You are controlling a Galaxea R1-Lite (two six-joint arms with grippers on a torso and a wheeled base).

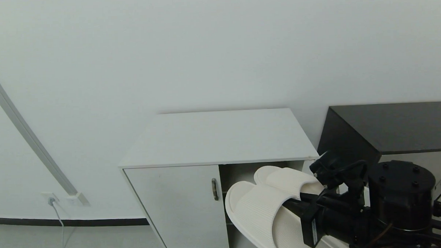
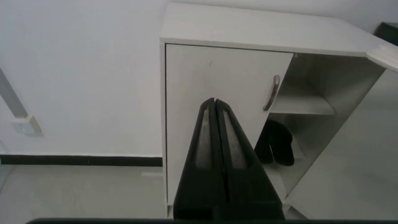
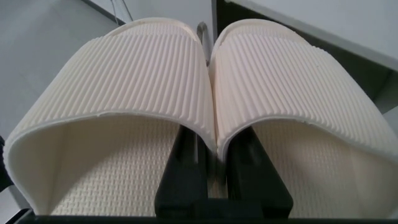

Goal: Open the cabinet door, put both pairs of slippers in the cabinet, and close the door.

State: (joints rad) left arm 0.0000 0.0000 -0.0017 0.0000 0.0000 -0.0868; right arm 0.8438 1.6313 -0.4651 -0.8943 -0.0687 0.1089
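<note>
Two slippers [image 1: 253,211] before half-hidden cabinet [image 1: 217,138]

The cabinet [image 1: 221,138] is plain white with a dull grey metal handle [image 1: 214,189], and the sideboard [image 1: 389,125] at the right of the frame is black. The cream slippers [image 1: 260,210] have fine ribbing across the straps and a small pebbled pattern on the footbeds. The other slippers [image 2: 277,144] are black, as is the left gripper [image 2: 215,109].

Ribbed matt slippers [image 3: 149,74] — smooth cabinet [image 1: 221,138].
</note>
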